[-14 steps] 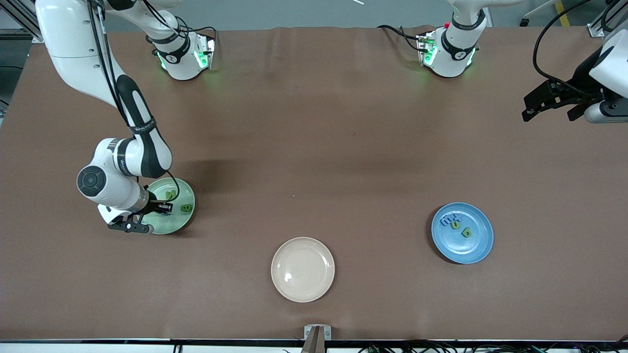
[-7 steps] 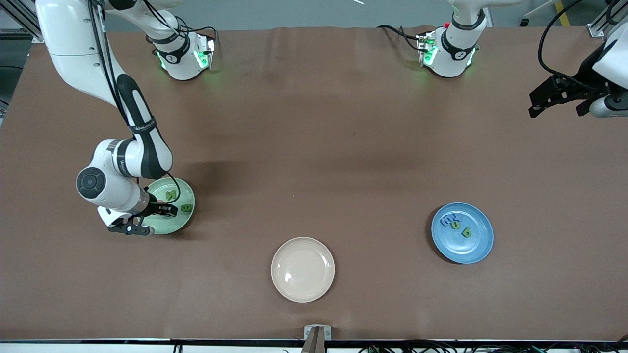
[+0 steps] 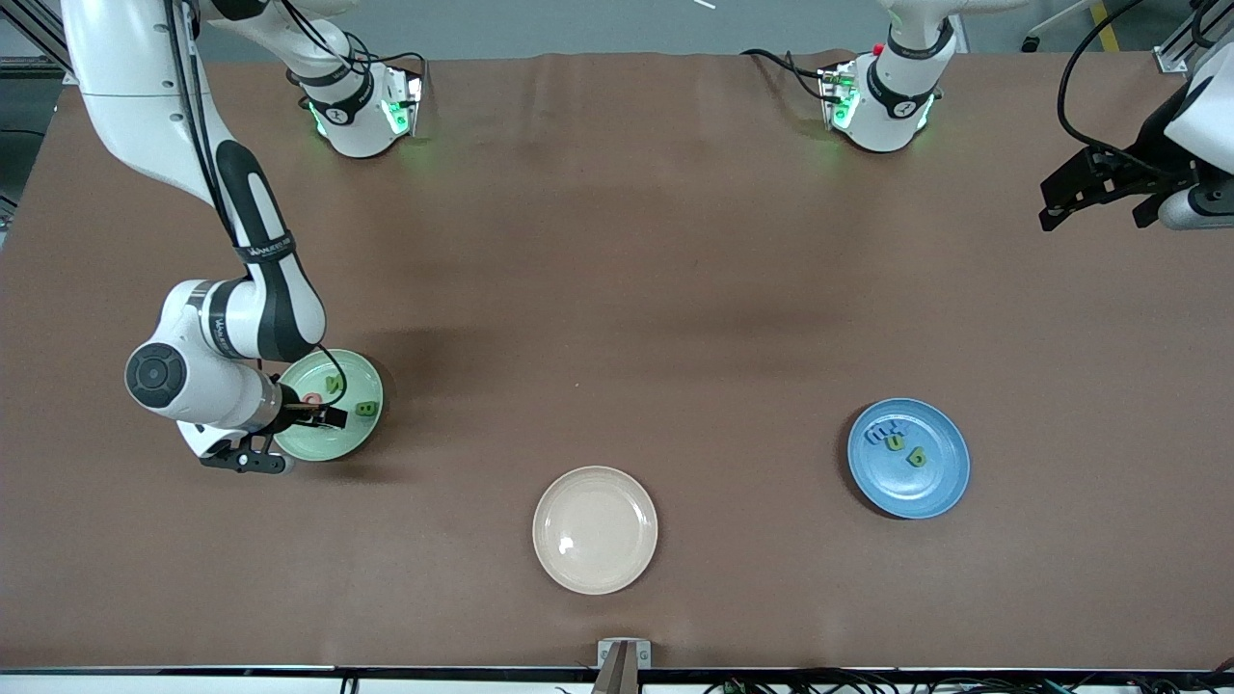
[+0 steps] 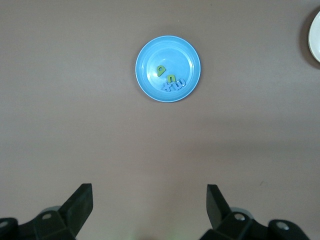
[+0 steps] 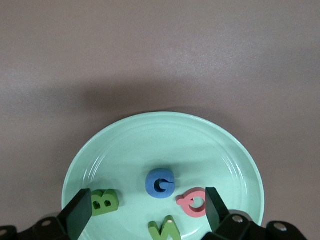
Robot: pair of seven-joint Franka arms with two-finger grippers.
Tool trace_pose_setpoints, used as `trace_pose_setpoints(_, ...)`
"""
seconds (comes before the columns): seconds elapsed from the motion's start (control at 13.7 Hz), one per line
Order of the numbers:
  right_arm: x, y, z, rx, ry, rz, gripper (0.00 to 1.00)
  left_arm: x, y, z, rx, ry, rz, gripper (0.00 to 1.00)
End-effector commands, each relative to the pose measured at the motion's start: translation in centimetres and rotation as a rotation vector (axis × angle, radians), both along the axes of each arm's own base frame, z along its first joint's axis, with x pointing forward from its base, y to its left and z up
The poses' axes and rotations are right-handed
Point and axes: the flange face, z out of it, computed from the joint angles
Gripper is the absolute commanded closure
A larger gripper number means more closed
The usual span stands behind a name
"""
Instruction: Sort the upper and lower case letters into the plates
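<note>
Letters all lie in plates: G [image 5: 160, 183], Q [image 5: 195, 202], B [image 5: 104, 201] and another in the mint plate [image 3: 359, 429]; lowercase ones in the blue plate [image 3: 940, 487], toward the left arm's end. None shows loose, so sorting looks finished. Right gripper [image 5: 142, 220] hangs over the mint plate, spread wide, empty. Left gripper [image 4: 149, 205] waits high, spread, empty. Beige plate [image 3: 595, 569] bare on the brown table [image 3: 617, 241].

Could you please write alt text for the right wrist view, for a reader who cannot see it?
A mint green plate on a brown table holds four letters: blue G, pink Q, green B and a green letter cut off. The right gripper hangs over it, jaws open.
</note>
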Motion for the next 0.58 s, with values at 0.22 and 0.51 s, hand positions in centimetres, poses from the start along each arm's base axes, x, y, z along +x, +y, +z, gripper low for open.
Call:
trace_pose_setpoints(0.22, 1.5, -0.4, 2.9, 0.001, 0.026, 0.009, 0.0, -0.7, 0.1, 0.6, 0.01, -0.007, -0.023, 0.0)
trace_pose_setpoints(0.51, 1.5, -0.7, 4.4, -0.027, 0.072, 0.027, 0.0, -0.7, 0.1, 0.5, 0.011, -0.004, -0.023, 0.0)
